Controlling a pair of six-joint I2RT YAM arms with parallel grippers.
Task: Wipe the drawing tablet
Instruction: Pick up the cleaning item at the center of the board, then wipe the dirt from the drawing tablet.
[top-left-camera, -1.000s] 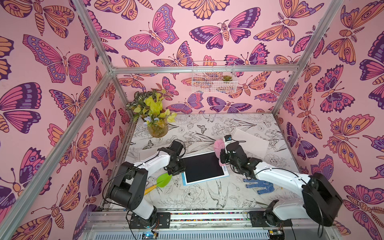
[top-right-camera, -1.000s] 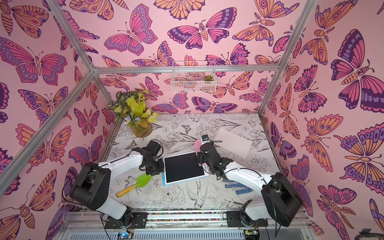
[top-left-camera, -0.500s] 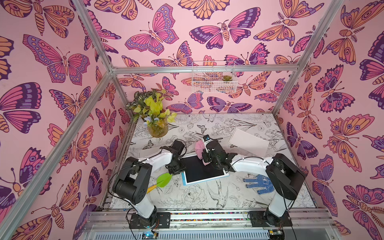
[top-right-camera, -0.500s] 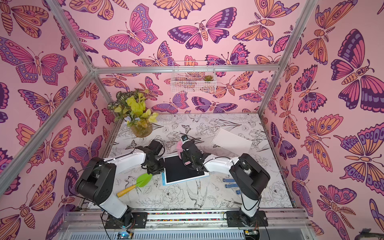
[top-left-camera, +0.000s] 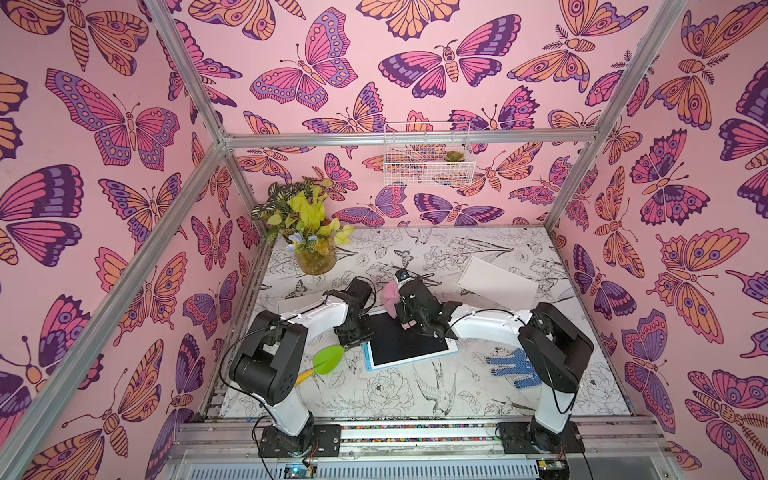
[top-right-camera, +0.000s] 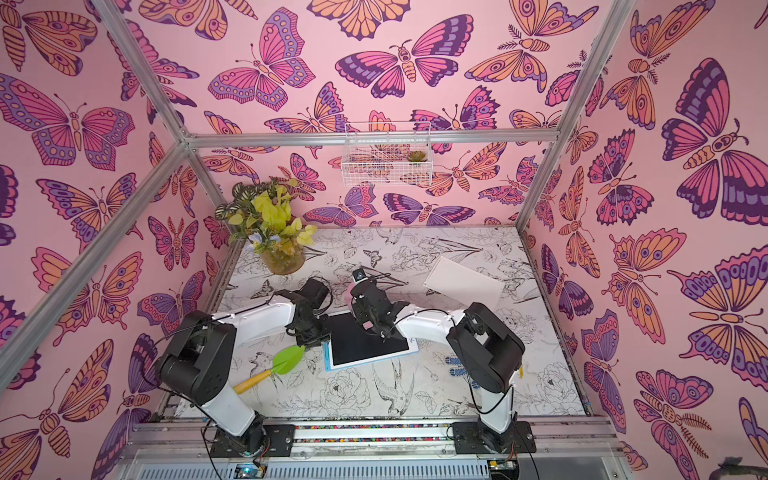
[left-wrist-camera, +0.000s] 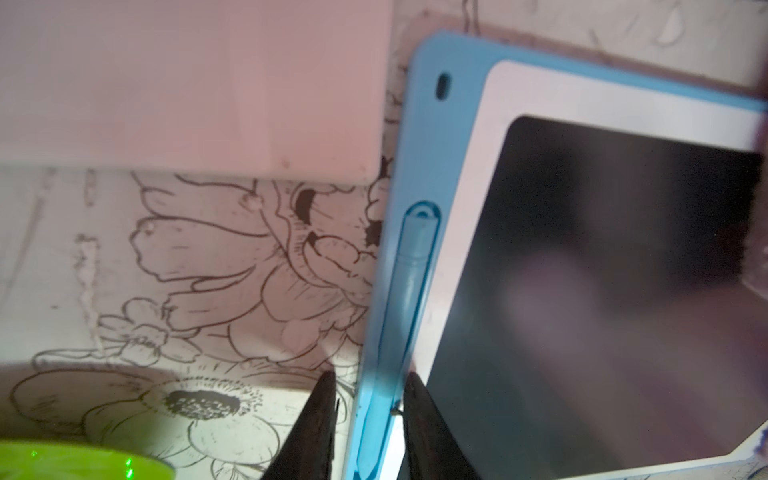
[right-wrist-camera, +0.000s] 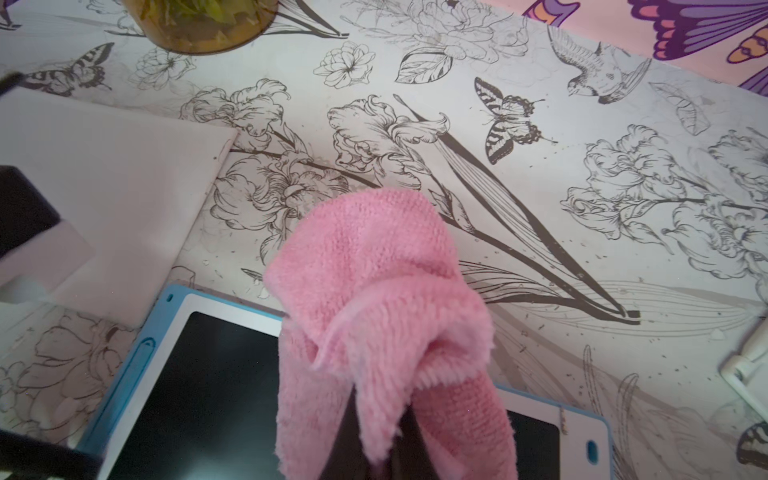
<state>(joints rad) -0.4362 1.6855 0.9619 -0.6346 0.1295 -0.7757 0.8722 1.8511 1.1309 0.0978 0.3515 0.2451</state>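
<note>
Though blurry, left claw (left-wrist-camera: 370, 376) ajar astride drawing tablet (left-wrist-camera: 602, 270) edge; right claw (right-wrist-camera: 380, 432), half-hidden, tight on pink cloth (right-wrist-camera: 374, 270).

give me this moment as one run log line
phase: wipe | right gripper: shut on pink cloth, over drawing tablet far edge | left gripper: jaws apart astride tablet's blue edge
</note>
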